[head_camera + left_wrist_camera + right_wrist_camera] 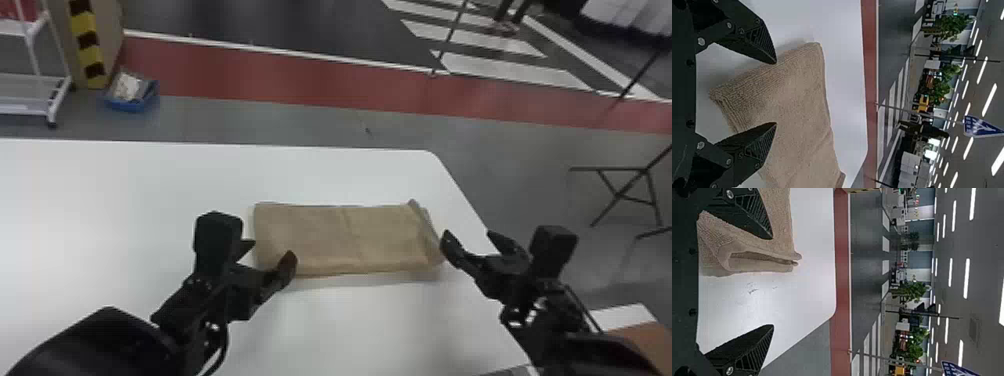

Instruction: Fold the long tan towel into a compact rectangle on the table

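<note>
Towel lies folded in a layered rectangle on bench, mostly done; uneven right end probably needs tidying. Left fingers and right fingers spread, empty.

Left tool: fingers spread apart, near tan towel; towel lying folded on white table.

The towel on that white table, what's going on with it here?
A two-armed robot is working on folding the tan towel, which lies on the white table as a layered, roughly rectangular bundle. The left gripper is open at its left end, and the right gripper is open by its right end. Neither is gripping the cloth. The folds at the right end look a little loose, so it may need tidying or another fold.
</note>
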